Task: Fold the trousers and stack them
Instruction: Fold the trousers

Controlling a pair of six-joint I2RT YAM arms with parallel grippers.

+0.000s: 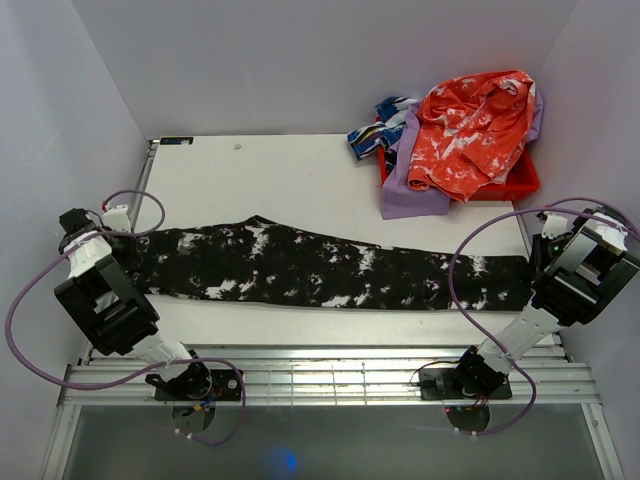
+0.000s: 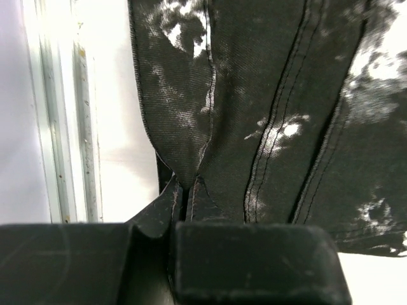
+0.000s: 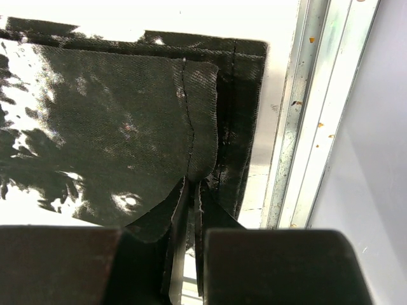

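Black trousers with white blotches lie stretched out flat across the white table, from the left edge to the right edge. My left gripper is shut on their left end; in the left wrist view the cloth is pinched between the closed fingers. My right gripper is shut on their right end; in the right wrist view the hem is pinched at the fingers. Both ends are held low over the table.
A red bin at the back right holds a pile of clothes: an orange-and-white garment, a lilac one and a blue patterned one. Metal rails run along the near edge. Grey walls enclose the table.
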